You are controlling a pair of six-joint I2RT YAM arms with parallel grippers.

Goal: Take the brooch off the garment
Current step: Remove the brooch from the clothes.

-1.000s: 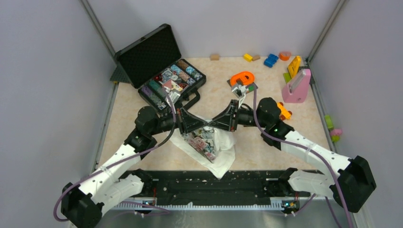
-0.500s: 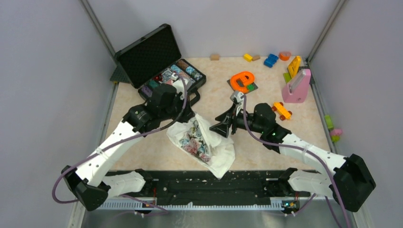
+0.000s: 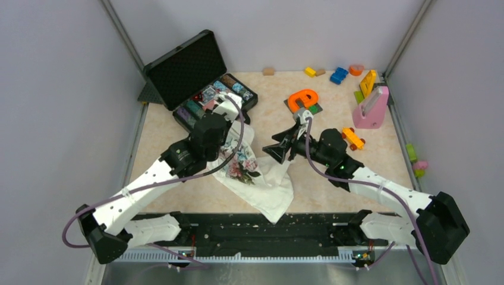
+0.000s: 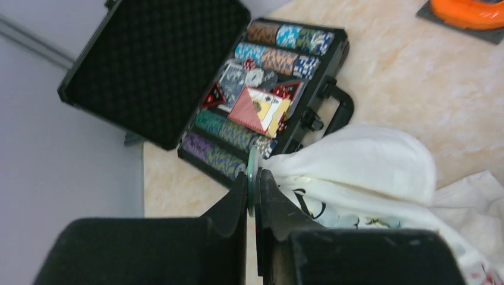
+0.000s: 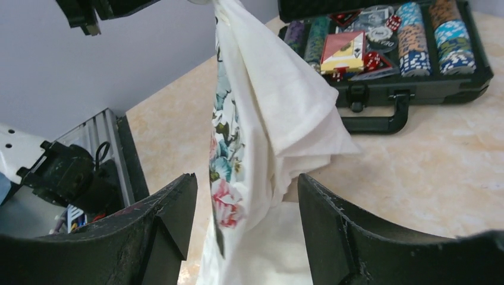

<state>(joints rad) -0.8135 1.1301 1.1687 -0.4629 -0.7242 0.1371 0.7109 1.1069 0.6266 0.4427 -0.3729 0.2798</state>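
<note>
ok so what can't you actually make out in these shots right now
brooch: not spotted in any view; folds and busy print of the garment may hide it, and the top view is too small for it.
what the left gripper pinches: the left wrist view shows only a thin edge between shut fingers.
garment's top end: cut off by the upper edge of the right wrist view, above the open right gripper.

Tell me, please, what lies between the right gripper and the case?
The garment, hanging in folds just beyond the open right gripper, with the case behind it. The right wrist view shows this.
</note>
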